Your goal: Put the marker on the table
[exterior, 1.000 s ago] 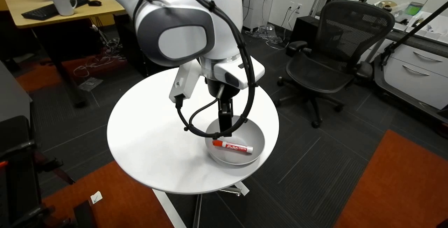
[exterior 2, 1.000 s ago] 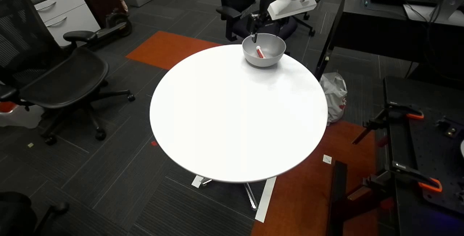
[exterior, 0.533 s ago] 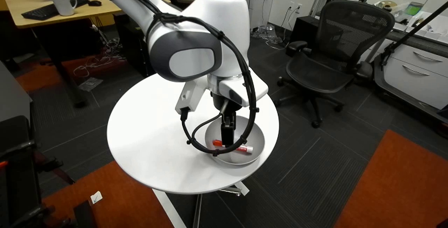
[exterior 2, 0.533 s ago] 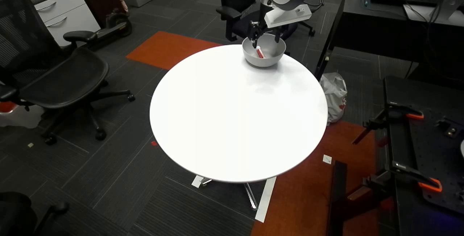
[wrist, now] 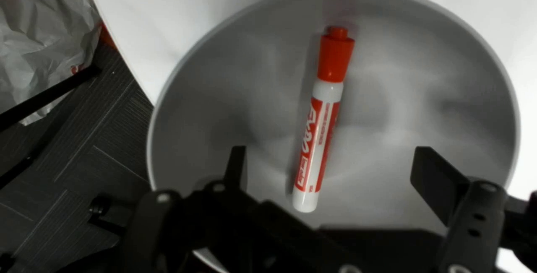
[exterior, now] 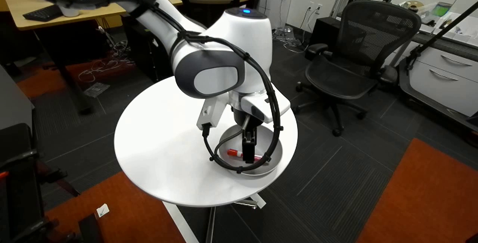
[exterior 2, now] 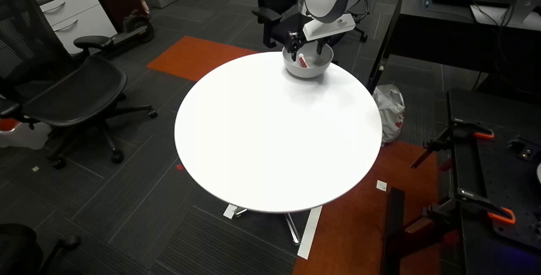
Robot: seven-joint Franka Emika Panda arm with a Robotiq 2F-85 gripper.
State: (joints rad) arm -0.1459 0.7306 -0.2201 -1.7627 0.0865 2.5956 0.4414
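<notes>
The red and white marker (wrist: 319,126) lies inside a grey bowl (wrist: 209,97). The bowl stands near the edge of the round white table (exterior 2: 274,140). The marker also shows in both exterior views (exterior: 234,153) (exterior 2: 303,60); in one of them a finger and the cable hide part of it. My gripper (wrist: 330,162) is open and empty in the wrist view, with one finger on each side of the marker's white end, apart from it. In both exterior views the gripper (exterior: 248,159) (exterior 2: 307,54) reaches down into the bowl. The fingertips do not touch the bowl's bottom.
The bowl's rim surrounds the fingers. A black cable loop (exterior: 274,142) hangs from the arm over the bowl. A mesh office chair (exterior: 358,49), a wooden desk (exterior: 22,6), a plastic bag (exterior 2: 389,110) and a black bench with clamps (exterior 2: 490,182) stand around the table.
The arm has come down, and the gripper has moved from above the bowl to lower inside it, beside the marker. The marker and bowl have not moved.
</notes>
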